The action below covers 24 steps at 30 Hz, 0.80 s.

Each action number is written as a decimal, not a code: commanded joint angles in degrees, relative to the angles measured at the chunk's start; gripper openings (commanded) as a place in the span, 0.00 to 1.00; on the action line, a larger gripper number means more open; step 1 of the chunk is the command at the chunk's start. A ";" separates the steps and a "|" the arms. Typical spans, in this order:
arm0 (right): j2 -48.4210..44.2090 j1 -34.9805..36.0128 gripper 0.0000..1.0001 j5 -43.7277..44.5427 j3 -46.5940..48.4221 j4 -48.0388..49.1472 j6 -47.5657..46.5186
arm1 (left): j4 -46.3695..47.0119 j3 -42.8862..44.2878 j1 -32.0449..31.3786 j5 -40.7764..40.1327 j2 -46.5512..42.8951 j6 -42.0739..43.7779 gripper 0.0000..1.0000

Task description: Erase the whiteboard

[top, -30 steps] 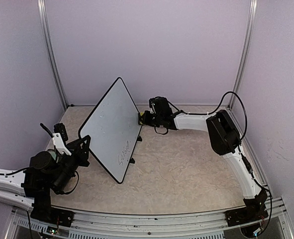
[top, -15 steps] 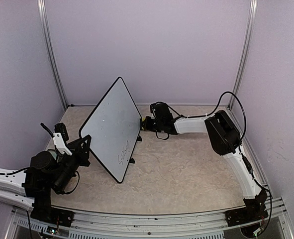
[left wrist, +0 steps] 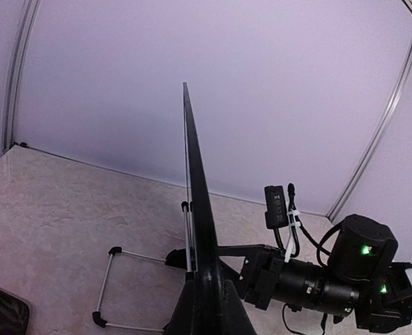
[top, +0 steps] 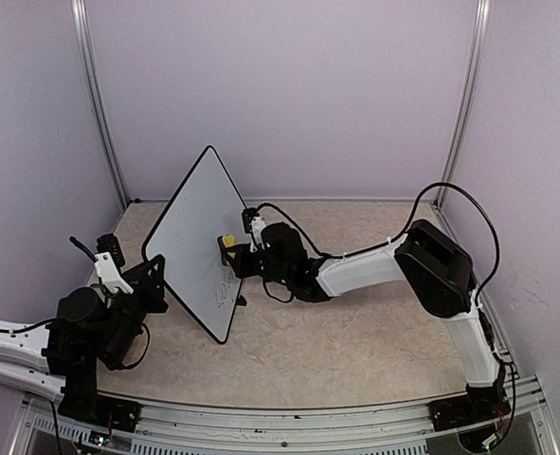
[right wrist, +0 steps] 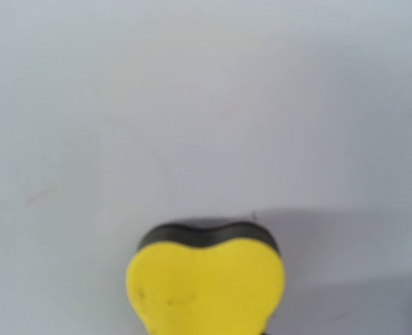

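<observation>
Right now my left gripper [top: 153, 284] is clenched on the lower left edge of the large flat white whiteboard [top: 192, 232] with its thin black frame and rounded corners. It holds the board tilted over the beige marbled table [top: 374, 322], one corner pointing high toward the back wall. Whether the bottom corner touches the table I cannot tell. From my left wrist the board shows edge-on, a dark blade rising from between my fingers [left wrist: 185, 310]. A thin wire stand [left wrist: 107, 279] with black feet juts out at its left side.

My right gripper [top: 234, 254] reaches in from the right and grasps a small yellow heart-shaped sponge eraser [top: 227, 240]. The eraser's dark underside is pressed to the white surface near the board's middle. Some dark handwriting [top: 225, 296] lies just below the eraser, near the board's lower right edge.
</observation>
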 commanded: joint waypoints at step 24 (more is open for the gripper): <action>-0.26 -0.08 0.00 -22.28 -13.04 20.12 15.95 | 1.05 1.75 -1.68 12.97 -2.63 -0.55 0.00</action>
